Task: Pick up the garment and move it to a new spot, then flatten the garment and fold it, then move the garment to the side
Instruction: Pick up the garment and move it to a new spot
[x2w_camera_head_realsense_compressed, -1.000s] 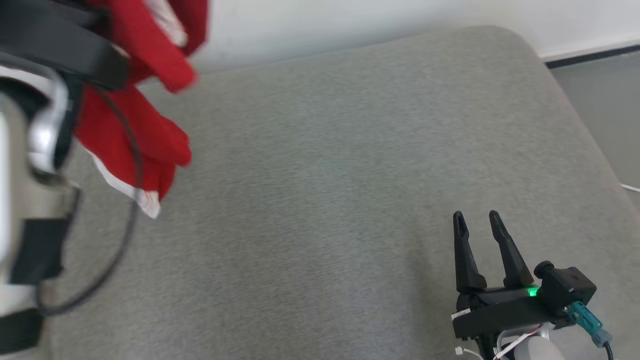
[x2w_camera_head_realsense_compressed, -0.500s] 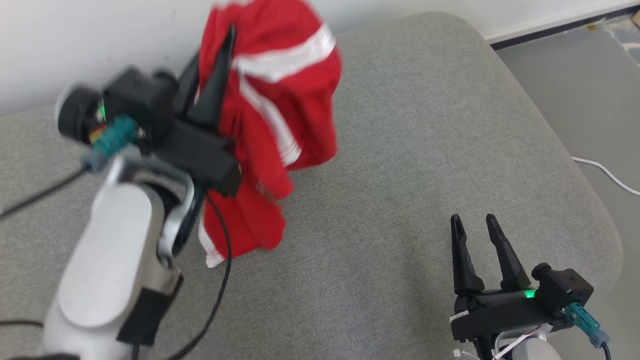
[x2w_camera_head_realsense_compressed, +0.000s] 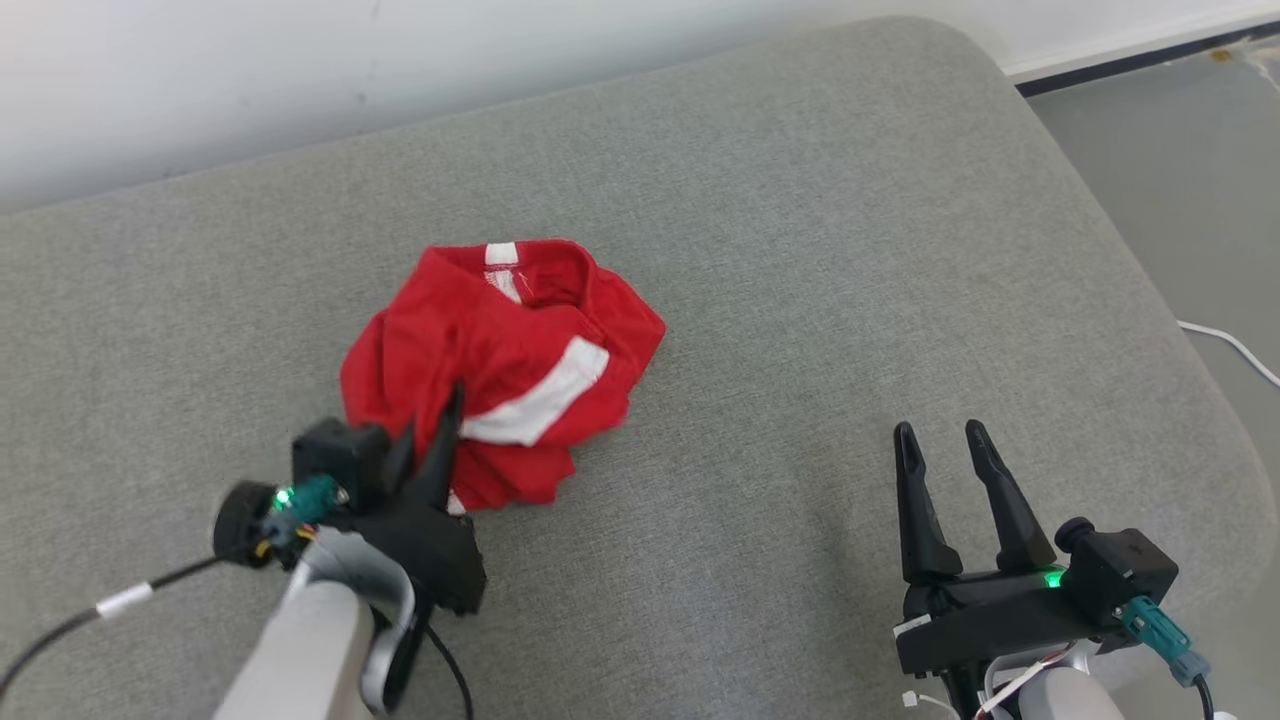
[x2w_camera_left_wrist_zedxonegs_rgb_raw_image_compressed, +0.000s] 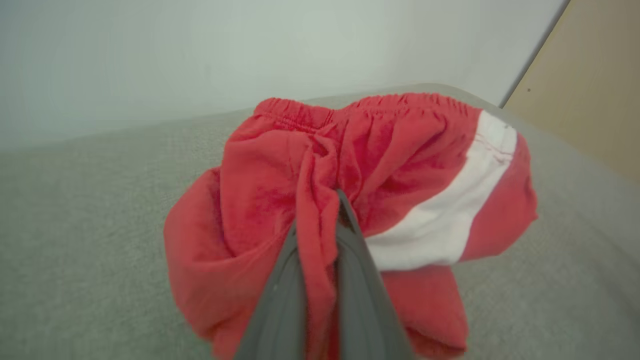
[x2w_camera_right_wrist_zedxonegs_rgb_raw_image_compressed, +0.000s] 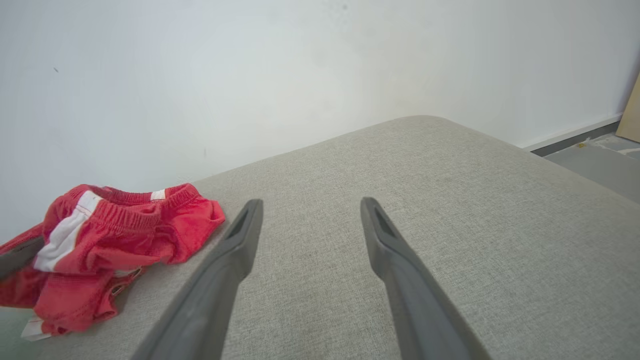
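Head view: the red shorts (x2w_camera_head_realsense_compressed: 500, 370) with the white side stripe are in a crumpled heap on the grey cushion (x2w_camera_head_realsense_compressed: 820, 250), around the middle and a bit toward the robot's left. The left gripper (x2w_camera_head_realsense_compressed: 432, 415) is right at the near edge of the heap. The left wrist view shows its fingers (x2w_camera_left_wrist_zedxonegs_rgb_raw_image_compressed: 280, 300) pressed together with a fold of red fabric pinched between them. The right gripper (x2w_camera_head_realsense_compressed: 938, 432) is spread wide with nothing in it, over bare cushion well apart from the shorts.

My read: the drop at the new spot is basically done, so letting go comes next. I'd open the left claw fully and back it straight out along the fingers so the fold doesn't get dragged along. For flattening, go for the elastic waistband (x2w_camera_left_wrist_zedxonegs_rgb_raw_image_compressed: 380, 101) at the far side of the heap, one gripper per end, and pull apart gently. It looks like thin fabric, so tugging only one side will probably just bunch it up.
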